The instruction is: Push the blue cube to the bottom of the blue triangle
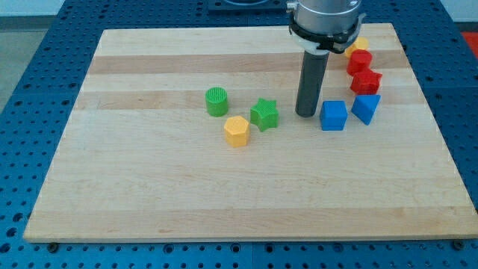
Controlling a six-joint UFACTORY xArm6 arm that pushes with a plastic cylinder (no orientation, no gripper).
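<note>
The blue cube [334, 116] sits on the wooden board right of centre. The blue triangle [366, 107] lies just to its right, a small gap between them, its upper edge slightly higher than the cube. My tip [305, 113] stands on the board just left of the blue cube, close to its left face; I cannot tell if they touch. The dark rod rises from the tip to the arm's head at the view's top.
Two red blocks [366, 81] [358, 61] and a yellow block [360, 45] stack up the view above the blue triangle. A green star [264, 113], a green cylinder [216, 101] and a yellow hexagon [237, 131] lie left of my tip. The board's right edge [437, 127] is near.
</note>
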